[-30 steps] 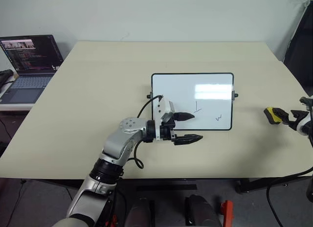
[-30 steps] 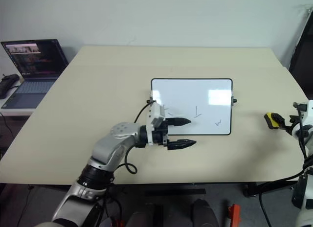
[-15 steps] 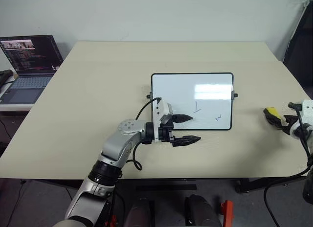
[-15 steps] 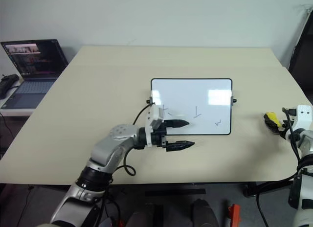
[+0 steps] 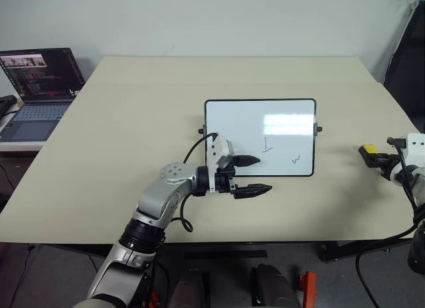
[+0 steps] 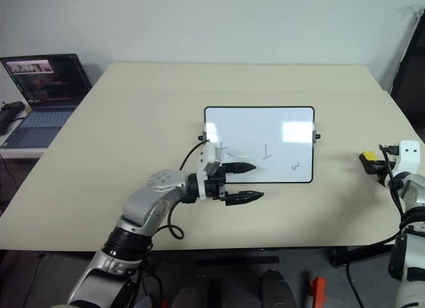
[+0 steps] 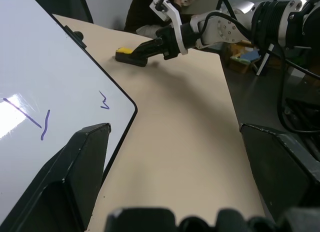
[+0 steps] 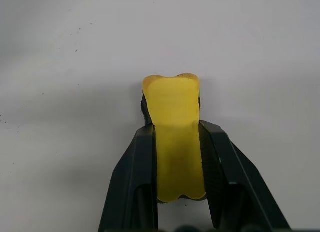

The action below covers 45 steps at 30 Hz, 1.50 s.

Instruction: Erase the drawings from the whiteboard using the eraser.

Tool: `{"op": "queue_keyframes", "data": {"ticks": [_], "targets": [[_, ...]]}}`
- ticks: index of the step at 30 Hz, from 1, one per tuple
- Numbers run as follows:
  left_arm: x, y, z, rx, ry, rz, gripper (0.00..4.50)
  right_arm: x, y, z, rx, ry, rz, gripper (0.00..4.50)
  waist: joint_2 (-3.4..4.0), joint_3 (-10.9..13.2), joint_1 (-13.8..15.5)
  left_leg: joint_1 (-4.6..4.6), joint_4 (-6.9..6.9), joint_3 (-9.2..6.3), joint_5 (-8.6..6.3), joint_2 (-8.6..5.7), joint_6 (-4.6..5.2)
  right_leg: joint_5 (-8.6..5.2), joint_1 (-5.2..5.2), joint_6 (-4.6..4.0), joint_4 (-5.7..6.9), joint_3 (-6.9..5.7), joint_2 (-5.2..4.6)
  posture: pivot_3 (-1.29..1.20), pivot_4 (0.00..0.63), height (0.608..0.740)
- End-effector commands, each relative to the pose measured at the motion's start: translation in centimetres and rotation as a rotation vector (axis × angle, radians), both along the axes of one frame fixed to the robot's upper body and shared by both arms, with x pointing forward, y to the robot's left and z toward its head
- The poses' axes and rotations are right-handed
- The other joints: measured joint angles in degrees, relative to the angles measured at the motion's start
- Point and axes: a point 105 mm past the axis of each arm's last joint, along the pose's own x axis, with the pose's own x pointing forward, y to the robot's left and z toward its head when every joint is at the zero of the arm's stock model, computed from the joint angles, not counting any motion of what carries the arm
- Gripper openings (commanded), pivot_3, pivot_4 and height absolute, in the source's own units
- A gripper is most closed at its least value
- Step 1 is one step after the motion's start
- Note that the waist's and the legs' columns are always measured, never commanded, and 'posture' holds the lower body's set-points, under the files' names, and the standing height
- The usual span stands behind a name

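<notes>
At the frame's far right edge, the right gripper (image 8: pixel 175 192) clamps the eraser (image 8: pixel 173 137) lengthwise between its fingers; the whiteboard (image 5: pixel 260 137) lies left, nearer the spread left gripper (image 5: pixel 252 174).

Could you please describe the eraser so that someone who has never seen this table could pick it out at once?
On the beige table, look past the right short side of the whiteboard toward the table's right edge. There the right gripper is shut on the eraser, a small block. It is the only bright yellow thing on the table.
</notes>
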Motion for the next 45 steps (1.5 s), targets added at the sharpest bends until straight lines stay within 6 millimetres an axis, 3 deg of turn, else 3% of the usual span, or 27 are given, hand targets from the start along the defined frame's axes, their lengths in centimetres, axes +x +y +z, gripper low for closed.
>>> {"op": "queue_keyframes", "data": {"ticks": [1, 6, 9, 11, 13, 16, 21, 23, 26, 31, 38, 41, 45], "targets": [[-0.4, 0.0, 1.2, -0.022, -0.047, -0.02, 4.5, 0.3, 0.0, 1.1, -0.01, -0.045, 0.006, 0.83, 0.0, 0.0, 0.0, 0.0, 0.0, 0.0, 0.0, 0.0, 0.0, 0.0, 0.0, 0.0, 0.0, 0.0, 0.0, 0.0, 0.15, 0.74], [-0.1, 0.4, 1.3, -0.011, -0.054, -0.011, 4.5, 0.1, 2.0, 2.0, -0.013, -0.049, 0.186, 0.83, 0.0, 0.0, -0.08, 0.0, 0.0, -0.01, 0.0, 0.0, 0.0, 0.0, 0.0, 0.0, 0.0, 0.0, 0.0, 0.0, 0.15, 0.74], [0.3, 1.5, 1.4, 0.016, -0.076, 0.014, 4.5, -1.1, 4.0, 3.8, -0.08, -0.055, 0.377, 0.83, 0.01, 0.0, -0.06, -0.01, 0.0, -0.05, 0.0, 0.0, 0.0, -0.01, 0.0, 0.01, 0.0, -0.04, 0.0, 0.0, 0.15, 0.74], [1.0, 4.1, 1.9, 0.04, -0.105, 0.071, 4.5, -2.6, 6.4, 9.0, -0.181, -0.154, 0.528, 0.83, 0.22, 0.09, 0.04, -0.04, 0.01, -0.06, 0.0, 0.0, 0.0, -0.01, -0.03, 0.02, 0.02, -0.04, 0.0, 0.0, 0.15, 0.74], [1.3, 6.4, 2.1, 0.065, -0.124, 0.117, 4.5, -3.9, 8.8, 12.5, -0.236, -0.226, 0.616, 0.83, 0.44, 0.13, -0.6, -0.12, 0.01, 0.01, 0.0, 0.01, 0.0, -0.03, -0.21, 0.05, 0.14, 0.05, 0.0, 0.0, 0.15, 0.74], [1.5, 9.6, 2.1, 0.068, -0.132, 0.19, 4.5, -5.0, 13.0, 14.6, -0.307, -0.27, 0.763, 0.83, 0.42, 0.09, -0.67, -0.18, 0.0, 0.05, 0.0, 0.08, 0.0, -0.12, -0.47, 0.19, 0.33, 0.1, 0.04, 0.0, 0.15, 0.74], [1.8, 13.7, 2.0, 0.097, -0.162, 0.306, 4.5, -5.6, 19.9, 16.3, -0.373, -0.352, 0.962, 0.83, 0.15, 0.14, -0.27, -0.26, 0.05, -0.03, 0.0, 0.11, 0.0, -0.17, -0.46, 0.25, 0.29, 0.02, 0.06, 0.0, 0.15, 0.74], [1.9, 14.7, 1.9, 0.103, -0.164, 0.34, 4.5, -5.3, 23.5, 16.5, -0.349, -0.409, 1.052, 0.83, 0.14, 0.15, -0.15, -0.31, 0.08, -0.02, 0.0, 0.07, 0.0, -0.14, -0.51, 0.28, 0.28, 0.03, 0.01, 0.0, 0.15, 0.74], [2.1, 15.9, 1.4, 0.114, -0.169, 0.385, 4.5, -4.1, 28.5, 15.0, -0.337, -0.453, 1.134, 0.83, 0.13, 0.15, -0.12, -0.34, 0.06, -0.03, 0.0, 0.1, 0.0, 0.03, -0.57, 0.0, 0.3, 0.01, 0.02, 0.0, 0.15, 0.74], [1.6, 15.9, 1.5, 0.097, -0.178, 0.393, 4.5, -1.7, 33.1, 11.5, -0.508, -0.506, 1.161, 0.83, 0.1, 0.14, 0.42, -0.44, 0.04, -0.1, 0.0, 0.07, -0.01, 0.04, -0.64, -0.05, 0.29, -0.09, -0.02, 0.0, 0.15, 0.74], [1.7, 16.1, 1.3, 0.19, -0.288, 0.426, 4.5, 0.4, 34.2, 9.3, -0.66, -0.551, 1.175, 0.83, 0.09, 0.15, 1.0, -0.48, 0.03, -0.13, -0.01, 0.04, -0.02, 0.06, -0.7, -0.07, 0.3, -0.13, -0.05, 0.0, 0.15, 0.74], [1.7, 15.2, 2.5, 0.114, -0.295, 0.422, 4.5, 0.9, 34.2, 9.7, -0.666, -0.579, 1.164, 0.83, 0.09, 0.15, 0.92, -0.46, 0.03, -0.11, -0.01, 0.05, -0.02, 0.08, -0.69, -0.1, 0.31, -0.12, -0.04, 0.0, 0.15, 0.74], [1.2, 14.8, 2.0, 0.136, -0.29, 0.391, 4.5, 1.8, 34.3, 9.7, -0.71, -0.594, 1.149, 0.83, 0.09, 0.15, 0.73, -0.44, 0.03, -0.11, -0.01, 0.06, -0.02, 0.08, -0.69, -0.11, 0.35, -0.11, -0.02, 0.0, 0.15, 0.74]]}}
